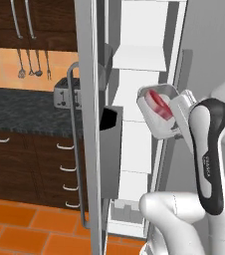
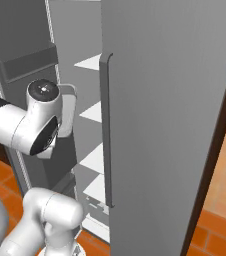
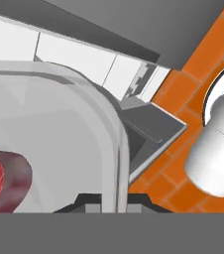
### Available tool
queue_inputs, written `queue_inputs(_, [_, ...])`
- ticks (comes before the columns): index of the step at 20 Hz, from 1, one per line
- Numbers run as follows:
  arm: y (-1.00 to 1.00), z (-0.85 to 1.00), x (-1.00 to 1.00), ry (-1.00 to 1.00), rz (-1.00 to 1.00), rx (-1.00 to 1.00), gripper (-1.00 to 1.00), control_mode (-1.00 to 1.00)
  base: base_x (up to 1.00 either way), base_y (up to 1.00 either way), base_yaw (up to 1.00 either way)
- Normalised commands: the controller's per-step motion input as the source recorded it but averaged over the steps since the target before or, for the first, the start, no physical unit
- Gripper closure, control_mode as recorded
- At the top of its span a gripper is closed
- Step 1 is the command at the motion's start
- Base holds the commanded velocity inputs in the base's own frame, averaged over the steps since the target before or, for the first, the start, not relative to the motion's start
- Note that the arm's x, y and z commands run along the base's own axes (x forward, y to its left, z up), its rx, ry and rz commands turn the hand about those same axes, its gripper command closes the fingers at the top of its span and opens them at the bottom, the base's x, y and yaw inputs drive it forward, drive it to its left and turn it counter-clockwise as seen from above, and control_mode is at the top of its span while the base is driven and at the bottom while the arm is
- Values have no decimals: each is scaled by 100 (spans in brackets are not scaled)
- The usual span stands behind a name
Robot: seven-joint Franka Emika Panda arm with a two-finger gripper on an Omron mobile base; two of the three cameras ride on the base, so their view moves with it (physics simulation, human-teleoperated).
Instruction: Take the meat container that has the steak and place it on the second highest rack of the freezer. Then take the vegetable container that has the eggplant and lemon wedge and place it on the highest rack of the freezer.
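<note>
Standing open through the middle of the left base view, the freezer (image 1: 134,149) shows a narrow white interior with shelves stacked from the top of the frame down to the floor. Its door (image 1: 92,124) runs edge-on down the centre-left, a long handle (image 1: 72,144) on its outer face and a dark bin on its inner side. In the right base view the other grey door (image 2: 170,125) covers the right half of the frame, its vertical handle (image 2: 106,130) at centre, and white shelf edges (image 2: 92,112) step down just left of it.

Left of the freezer in the left base view, a dark counter (image 1: 20,112) crosses the middle left, with brown drawers (image 1: 30,164) under it, a toaster (image 1: 64,92) at its right end and utensils (image 1: 32,62) hanging on the wall above. Orange tiles (image 1: 25,229) fill the lower left.

At centre right of that view the clear container (image 1: 159,112) hangs tilted in front of the shelves, its open side facing the camera. The steak (image 1: 159,105) lies inside it, red with a pale rim. The gripper (image 3: 115,206) is clamped on the container's rim; at the bottom centre of the hand view the clear wall runs between its dark tips, with the steak at the lower left.
</note>
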Motion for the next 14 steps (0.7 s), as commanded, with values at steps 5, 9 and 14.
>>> queue_inputs(5, [0,0,66,8,0,11,100,-100,0,0,0])
queue_inputs(9, [0,-2,54,4,0,8,100,-100,0,0,0])
queue_inputs(14, [1,-7,72,0,-9,0,100,-100,0,0,0])
